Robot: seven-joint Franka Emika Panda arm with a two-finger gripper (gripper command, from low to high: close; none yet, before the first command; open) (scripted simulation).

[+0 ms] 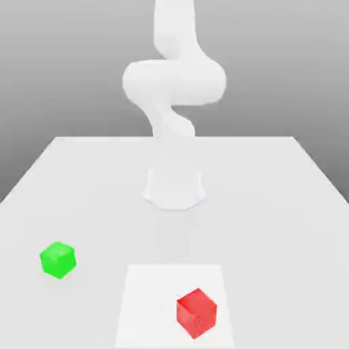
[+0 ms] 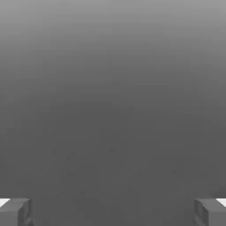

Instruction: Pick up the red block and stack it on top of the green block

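Though plain, red block (image 1: 196, 313) bright.

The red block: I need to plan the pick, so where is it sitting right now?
In the exterior view the red block lies on the table near the front edge, to the exterior view's right of the green block, well apart.

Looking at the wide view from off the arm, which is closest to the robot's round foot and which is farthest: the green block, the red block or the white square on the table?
Measured from the round foot:
1. White square: straight in front of the foot, and its far edge comes closest.
2. Green block, off to the exterior view's left, and red block, on the square's front part: too close to call.
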